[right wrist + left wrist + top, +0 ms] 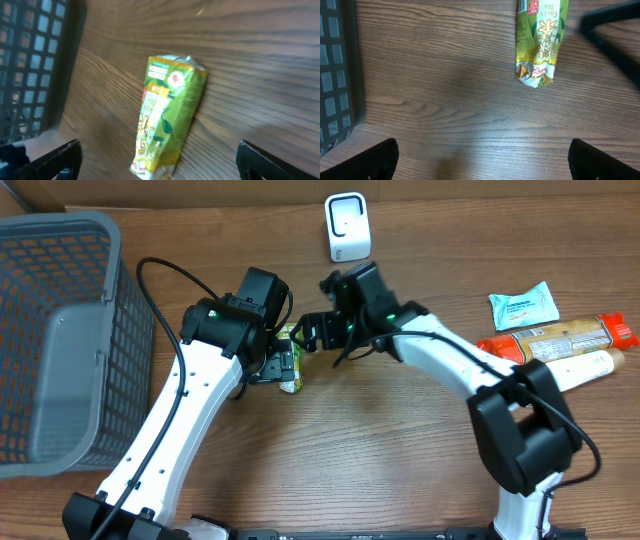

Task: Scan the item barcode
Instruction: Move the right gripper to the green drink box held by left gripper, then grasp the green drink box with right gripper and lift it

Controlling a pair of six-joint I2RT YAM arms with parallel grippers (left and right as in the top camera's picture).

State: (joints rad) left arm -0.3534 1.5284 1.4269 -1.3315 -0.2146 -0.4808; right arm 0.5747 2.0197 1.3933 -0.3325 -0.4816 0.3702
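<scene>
Overhead shows the tea packet point(290, 383) lying flat, well short of the scanner point(347, 226); left gripper point(483, 159) and right gripper point(160, 160) hover over it, both spread wide, empty; you are at pickup; next, close one on the packet, then turn its barcode toward the scanner.

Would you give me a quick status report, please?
Left gripper open, right gripper open. Green tea packet on table, unheld. Nothing blocking it.

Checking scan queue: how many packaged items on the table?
4: green foil tea packet at centre; teal plastic pouch, orange cracker sleeve, cream tube at right edge. More may be hidden.
</scene>
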